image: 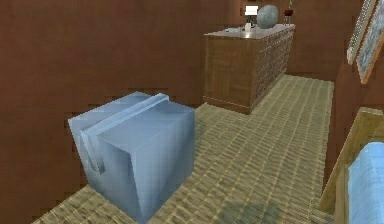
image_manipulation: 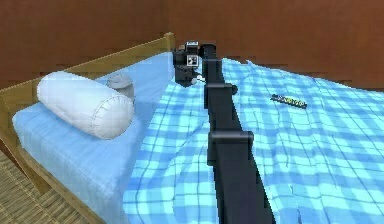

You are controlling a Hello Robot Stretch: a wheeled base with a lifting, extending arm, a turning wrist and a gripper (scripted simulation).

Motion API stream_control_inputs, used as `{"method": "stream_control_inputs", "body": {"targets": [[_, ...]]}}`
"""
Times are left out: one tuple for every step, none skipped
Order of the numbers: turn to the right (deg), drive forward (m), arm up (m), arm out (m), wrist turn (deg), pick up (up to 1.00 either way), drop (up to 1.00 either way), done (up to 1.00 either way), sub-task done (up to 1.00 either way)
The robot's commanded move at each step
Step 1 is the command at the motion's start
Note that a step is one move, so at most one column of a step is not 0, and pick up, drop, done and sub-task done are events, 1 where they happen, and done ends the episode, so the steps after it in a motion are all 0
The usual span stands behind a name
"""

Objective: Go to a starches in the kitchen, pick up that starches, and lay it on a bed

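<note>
Trouble in the forward view was judged to lie on the floor: a pale blue, box-shaped block [image: 132, 150] was seen on the woven tan carpet [image: 260, 150], near the brown wall. Should the base be turned or driven that way, the block could be struck. Farther off, a brown wooden chest of drawers [image: 245, 65] was seen carrying a grey-blue rounded ornament [image: 267, 15]. Framed pictures [image: 368, 40] were hung on the wall at that view's right, and a corner of the wooden-framed bed [image: 352, 160] was seen below them.

In the arm side view, the dark square arm [image_manipulation: 230, 150] was stretched out over the bed's blue checked cover [image_manipulation: 310, 150], with the pincer [image_manipulation: 181, 68] at its far end near the wooden headboard [image_manipulation: 120, 55]. Neither the pincer's state nor whether anything was held could be told, as the cover lay behind it. A small greyish rounded lump [image_manipulation: 120, 82] was seen on the plain blue sheet, just behind a white bolster pillow [image_manipulation: 85, 103]; it was judged possibly the starches, though that could not be confirmed. If so, it could be knocked by the arm being drawn in carelessly, or rolled against the pillow. A small dark oblong object [image_manipulation: 290, 100] lay apart on the cover and could be swept off likewise.
</note>
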Motion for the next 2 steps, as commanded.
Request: {"method": "stream_control_inputs", "body": {"targets": [[0.0, 0.0, 0.04, 0.0, 0.0, 0.0, 0.0, 0.0, 0.0], [0.0, 0.0, 0.0, -0.08, 0.0, 0.0, 0.0, 0.0, 0.0]]}}
